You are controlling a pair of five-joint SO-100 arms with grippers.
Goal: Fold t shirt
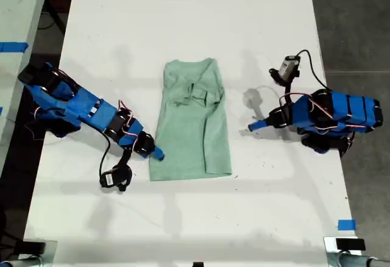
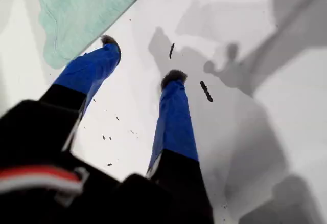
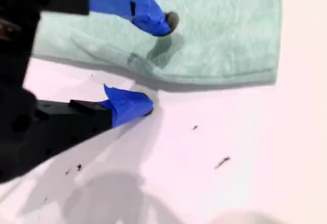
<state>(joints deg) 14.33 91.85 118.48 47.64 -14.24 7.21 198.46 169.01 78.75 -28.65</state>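
Observation:
The t shirt (image 1: 192, 127) lies flat in the middle of the white table, a pale mint-green long rectangle with wrinkles at its far end. My first gripper (image 1: 251, 127) is at the exterior view's right, open, a short way off the shirt's edge. In its wrist view my first gripper (image 2: 142, 58) hovers over bare table, with one corner of the t shirt (image 2: 76, 9) beyond its fingers. My second gripper (image 1: 157, 154) sits at the shirt's near corner on the exterior view's left. There my second gripper (image 3: 159, 64) is open astride the edge of the t shirt (image 3: 219, 40), one finger over the cloth, one on the table.
The white table (image 1: 183, 23) runs far past the shirt. A piece of blue tape (image 1: 346, 224) marks its near corner at the exterior view's right. Small dark specks (image 2: 206, 91) lie on the surface. A second table (image 1: 15, 11) stands at the exterior view's left.

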